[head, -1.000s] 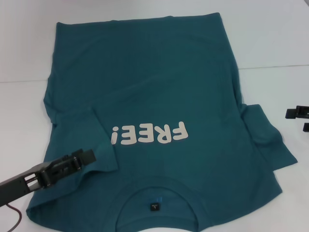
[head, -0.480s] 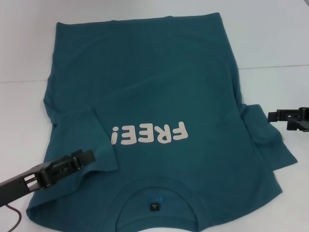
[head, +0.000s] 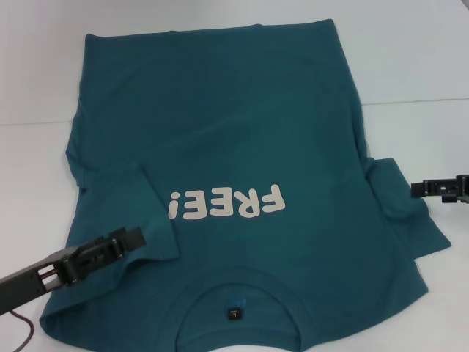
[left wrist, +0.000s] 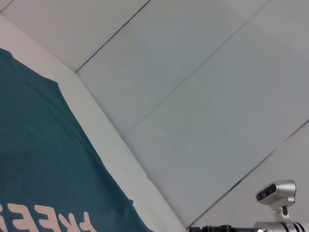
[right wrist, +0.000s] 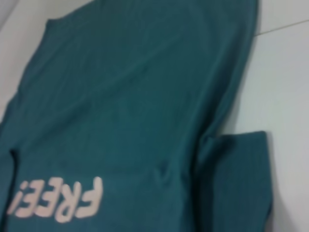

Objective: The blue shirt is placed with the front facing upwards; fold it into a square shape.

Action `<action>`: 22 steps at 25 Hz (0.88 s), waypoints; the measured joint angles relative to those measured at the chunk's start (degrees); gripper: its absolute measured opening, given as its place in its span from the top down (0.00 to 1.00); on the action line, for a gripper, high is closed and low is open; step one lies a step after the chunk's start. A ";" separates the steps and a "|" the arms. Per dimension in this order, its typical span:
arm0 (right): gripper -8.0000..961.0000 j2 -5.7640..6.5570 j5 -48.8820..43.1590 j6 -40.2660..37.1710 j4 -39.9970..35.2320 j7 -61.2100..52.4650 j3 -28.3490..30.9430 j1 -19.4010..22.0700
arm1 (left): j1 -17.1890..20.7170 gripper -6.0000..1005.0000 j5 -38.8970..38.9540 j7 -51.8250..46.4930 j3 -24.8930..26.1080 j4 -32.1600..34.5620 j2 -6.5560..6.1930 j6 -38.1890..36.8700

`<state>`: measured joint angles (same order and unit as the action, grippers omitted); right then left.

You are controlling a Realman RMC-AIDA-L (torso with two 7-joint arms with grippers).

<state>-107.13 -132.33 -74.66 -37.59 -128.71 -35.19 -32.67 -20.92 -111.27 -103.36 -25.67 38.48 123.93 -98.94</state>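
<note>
Your blue shirt lies face up on the white desk — only its left sleeve is folded in. Left pincer sits there, right pincer beside the right sleeve; the right one is open, but I cannot tell the left one's opening. Most folds remain.

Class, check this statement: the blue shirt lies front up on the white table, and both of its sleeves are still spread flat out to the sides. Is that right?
Not quite. In the head view the blue shirt lies front up on the white table, but the sleeve by the left claw is folded in over the body. Only the other sleeve sticks out to the side.
</note>
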 joint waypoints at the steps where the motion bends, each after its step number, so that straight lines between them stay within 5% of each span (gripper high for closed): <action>1: 0.04 -0.09 -0.60 0.36 0.00 0.13 -0.03 -0.05 | -0.01 0.18 0.00 0.00 0.00 -0.02 0.00 0.15; 22: 0.04 -2.55 -4.42 9.24 4.09 -0.62 -0.23 -3.04 | -0.08 0.18 0.44 0.00 0.00 -0.17 0.00 0.43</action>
<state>-109.68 -136.76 -65.42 -33.49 -129.33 -35.42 -35.71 -21.00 -110.83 -103.36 -25.67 38.32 123.93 -98.51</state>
